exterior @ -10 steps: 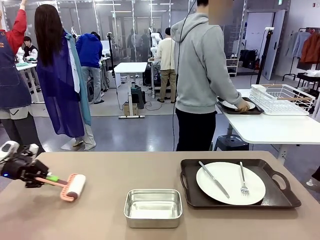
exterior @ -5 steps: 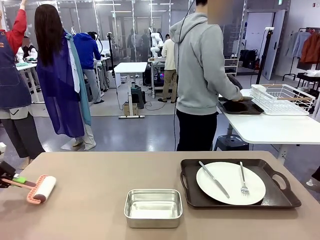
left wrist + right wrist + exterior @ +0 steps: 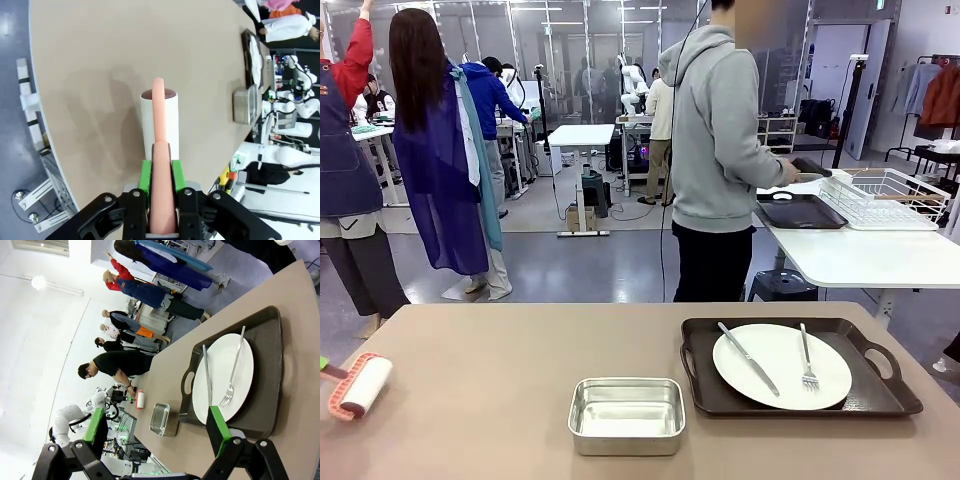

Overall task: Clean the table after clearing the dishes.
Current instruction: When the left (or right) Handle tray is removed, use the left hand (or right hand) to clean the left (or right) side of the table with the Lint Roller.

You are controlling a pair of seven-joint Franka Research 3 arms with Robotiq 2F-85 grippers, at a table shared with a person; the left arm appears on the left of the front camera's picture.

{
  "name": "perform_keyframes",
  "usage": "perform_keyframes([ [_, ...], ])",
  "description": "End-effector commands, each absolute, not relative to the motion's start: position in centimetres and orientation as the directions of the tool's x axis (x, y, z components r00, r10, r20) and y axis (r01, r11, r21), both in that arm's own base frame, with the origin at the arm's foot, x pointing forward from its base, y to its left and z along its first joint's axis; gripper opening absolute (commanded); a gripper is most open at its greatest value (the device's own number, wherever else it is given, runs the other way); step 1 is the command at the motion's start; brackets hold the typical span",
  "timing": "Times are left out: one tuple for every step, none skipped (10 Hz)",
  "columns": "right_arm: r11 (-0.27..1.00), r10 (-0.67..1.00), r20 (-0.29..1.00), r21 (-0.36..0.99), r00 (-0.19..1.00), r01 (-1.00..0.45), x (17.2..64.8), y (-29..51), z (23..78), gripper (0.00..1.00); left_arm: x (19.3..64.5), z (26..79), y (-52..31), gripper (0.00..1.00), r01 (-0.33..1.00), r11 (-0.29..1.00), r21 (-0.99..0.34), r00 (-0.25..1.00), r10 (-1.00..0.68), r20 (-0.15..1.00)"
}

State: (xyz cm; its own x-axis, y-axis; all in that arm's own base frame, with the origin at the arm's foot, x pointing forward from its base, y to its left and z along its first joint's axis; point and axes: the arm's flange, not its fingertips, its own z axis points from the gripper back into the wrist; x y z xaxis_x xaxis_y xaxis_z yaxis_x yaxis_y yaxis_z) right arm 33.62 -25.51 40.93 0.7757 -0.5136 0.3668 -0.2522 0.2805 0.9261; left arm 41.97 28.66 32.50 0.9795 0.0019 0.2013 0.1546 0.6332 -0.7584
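Left gripper [image 3: 161, 176] clamps roller [image 3: 170, 125]; pan [image 3: 626, 418] beyond.

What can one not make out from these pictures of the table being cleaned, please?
- Front view: the pink-framed white lint roller has its handle cut off by the left edge.
- Left wrist view: whether that roller touches the taupe-brown table is hidden by the roll itself.
- Front view: what the person in the grey hoodie holds near the far dark tray is too small to tell.

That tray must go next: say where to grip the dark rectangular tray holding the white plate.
Dark rectangular tray: probably its right-end loop handle, from the right; the cut-out admits a finger. Keep it level: the white plate sits loose.
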Motion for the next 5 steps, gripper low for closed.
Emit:
perform_keyframes([
  [0.278, -0.517, 0.366, 0.927, 0.774, -0.252, 33.6, -25.4, 41.3, 1.0, 36.8, 36.3, 26.4, 0.21, 0.235, 0.63, -0.741, 0.962, -0.039, 0.272],
  [0.278, -0.517, 0.366, 0.927, 0.774, -0.252, 33.6, -25.4, 41.3, 1.0, 35.1, 37.8, 25.7, 0.21, 0.245, 0.658, -0.712, 0.952, -0.024, 0.305],
  [0.278, -0.517, 0.366, 0.927, 0.774, -0.252, 33.6, -25.4, 41.3, 1.0, 33.6, 38.8, 24.8, 0.21, 0.246, 0.653, -0.717, 0.942, 0.013, 0.335],
  [0.278, -0.517, 0.366, 0.927, 0.774, -0.252, 33.6, -25.4, 41.3, 1.0, 32.1, 39.7, 24.2, 0.21, 0.266, 0.631, -0.729, 0.916, 0.071, 0.395],
  [0.278, -0.517, 0.366, 0.927, 0.774, -0.252, 33.6, -25.4, 41.3, 1.0, 35.8, 37.8, 26.1, 0.21, 0.232, 0.641, -0.731, 0.957, -0.016, 0.289],
])
